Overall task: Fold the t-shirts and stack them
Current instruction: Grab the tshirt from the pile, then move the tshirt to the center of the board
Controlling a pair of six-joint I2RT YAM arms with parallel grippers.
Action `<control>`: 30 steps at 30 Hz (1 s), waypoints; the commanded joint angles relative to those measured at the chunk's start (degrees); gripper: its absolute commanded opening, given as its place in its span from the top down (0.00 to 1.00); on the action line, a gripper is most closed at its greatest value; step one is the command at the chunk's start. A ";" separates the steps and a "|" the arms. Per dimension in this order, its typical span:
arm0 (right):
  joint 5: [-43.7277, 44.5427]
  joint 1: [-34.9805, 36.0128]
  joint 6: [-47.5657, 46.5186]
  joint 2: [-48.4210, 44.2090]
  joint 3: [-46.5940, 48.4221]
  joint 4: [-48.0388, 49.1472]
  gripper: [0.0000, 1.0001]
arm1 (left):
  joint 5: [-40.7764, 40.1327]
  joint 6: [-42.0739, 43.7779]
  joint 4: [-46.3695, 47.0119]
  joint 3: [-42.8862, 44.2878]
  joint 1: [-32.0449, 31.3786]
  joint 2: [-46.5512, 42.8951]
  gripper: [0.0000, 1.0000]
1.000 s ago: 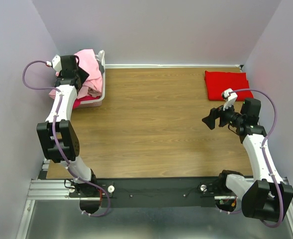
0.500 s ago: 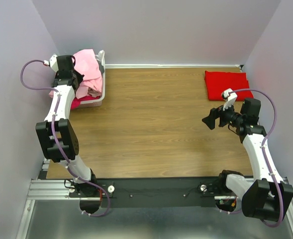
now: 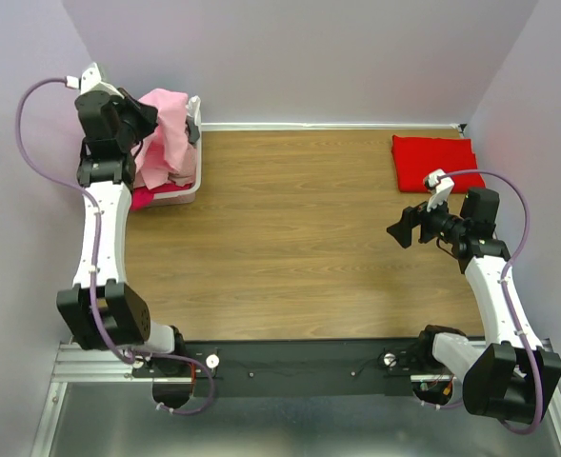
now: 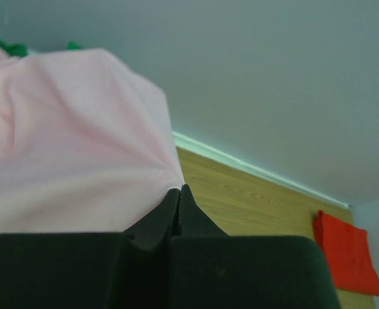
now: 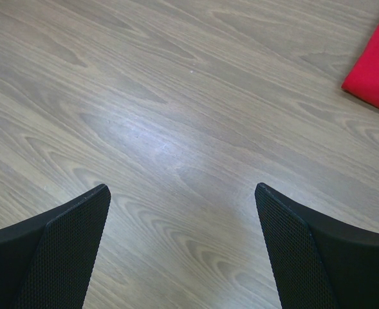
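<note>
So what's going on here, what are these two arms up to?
They're folding and stacking t-shirts. The left arm has its jaws pinched shut on a light pink t-shirt and holds a bunch of it up above the white basket in the far left corner. The right arm hovers over the wooden table with its jaws wide open, holding nothing. One red t-shirt lies folded in the far right corner.

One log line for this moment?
left gripper: shut on light pink cotton t-shirt | right gripper: open, empty | bright red t-shirt: folded, far right
</note>
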 commanded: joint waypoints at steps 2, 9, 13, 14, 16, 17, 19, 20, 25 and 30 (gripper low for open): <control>0.37 -0.02 -1.03 0.39 0.50 -0.84 0.00 | 11.17 1.88 4.30 5.43 -1.91 -6.26 1.00; 1.07 -0.20 -1.38 0.39 0.41 -0.84 0.00 | 14.34 1.88 6.24 14.05 -8.95 -9.78 1.00; 1.69 -0.55 -1.47 0.39 0.41 -0.84 0.00 | 15.22 1.18 9.13 15.73 -16.32 -11.36 1.00; 1.77 -0.63 -1.47 0.39 0.41 -0.84 0.00 | 15.40 1.09 9.92 15.47 -17.64 -11.72 1.00; 2.21 -0.90 -1.47 0.39 0.50 -0.84 0.00 | 15.49 0.56 11.94 15.12 -20.80 -13.03 1.00; 2.30 -0.99 -1.56 0.30 0.50 -0.84 0.00 | 15.57 0.12 12.56 14.68 -21.69 -13.39 1.00; 2.48 -1.16 -1.56 0.47 0.50 -0.75 0.00 | 15.75 -0.32 14.14 14.06 -24.15 -14.53 1.00; 2.74 -1.25 -1.56 0.47 0.50 -0.75 0.00 | 16.01 -0.67 15.02 13.54 -25.63 -15.14 1.00; 3.18 -1.34 -1.56 0.83 0.50 -0.75 0.00 | 16.28 -1.20 16.78 13.09 -30.20 -16.29 1.00; 3.88 -1.34 -1.65 1.26 0.59 -0.75 0.00 | 16.10 -0.85 17.49 15.73 -35.75 -15.32 1.00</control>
